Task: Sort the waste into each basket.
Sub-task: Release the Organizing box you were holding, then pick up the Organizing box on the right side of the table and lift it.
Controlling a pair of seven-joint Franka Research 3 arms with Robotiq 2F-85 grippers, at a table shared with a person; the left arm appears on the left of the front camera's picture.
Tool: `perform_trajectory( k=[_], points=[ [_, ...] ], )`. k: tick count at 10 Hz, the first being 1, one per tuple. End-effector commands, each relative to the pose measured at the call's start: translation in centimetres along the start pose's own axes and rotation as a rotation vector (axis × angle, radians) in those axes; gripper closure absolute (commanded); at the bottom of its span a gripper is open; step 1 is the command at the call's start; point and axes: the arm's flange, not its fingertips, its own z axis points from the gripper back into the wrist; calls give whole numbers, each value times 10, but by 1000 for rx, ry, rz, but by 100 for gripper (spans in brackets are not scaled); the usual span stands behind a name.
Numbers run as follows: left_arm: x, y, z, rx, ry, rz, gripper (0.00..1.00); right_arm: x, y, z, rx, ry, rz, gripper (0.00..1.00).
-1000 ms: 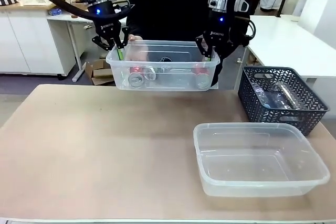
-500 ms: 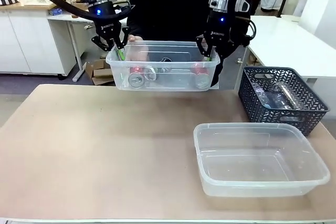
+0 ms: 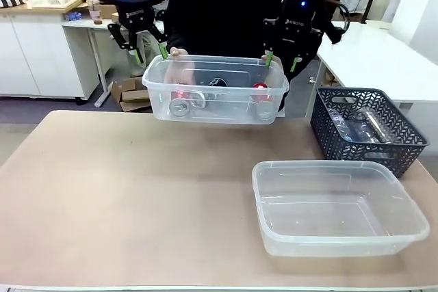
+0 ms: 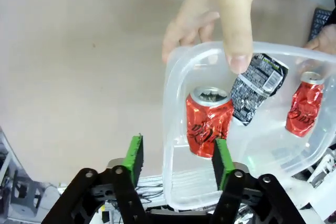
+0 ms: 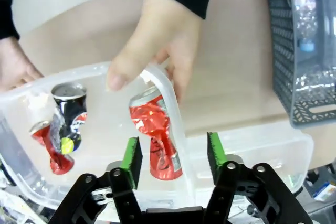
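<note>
Clear tub of cans held aloft by person's hands

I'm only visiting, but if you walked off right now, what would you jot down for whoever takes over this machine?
Left hand: open, jaws either side of the end rim of the clear tub of cans, not clamping.
Right hand: open, the same at the other end.
The person's hands hold that tub at its far rim.
Done: two crushed red cans and a black can are in it.
Left: the second clear tub on the table holds nothing; the plastic bottles lie in the dark lattice basket, probably meant for that tub.
</note>
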Motion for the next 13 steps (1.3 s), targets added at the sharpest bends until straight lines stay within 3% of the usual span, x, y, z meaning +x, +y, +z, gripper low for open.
perform_trajectory(
  k=[1,5,6,13],
  points=[
    [-17,9,-10,20,-38,20,0,-15,-18,-7,31,-15,47,0],
    [-16,11,-15,-36,-43,5,0,-15,-17,-13,47,3,51,0],
    [-7,6,-11,3,-22,13,0,-11,-7,-6,2,-5,22,0],
    [-7,6,-11,3,-22,13,0,-11,-7,-6,2,-5,22,0]
  ],
)
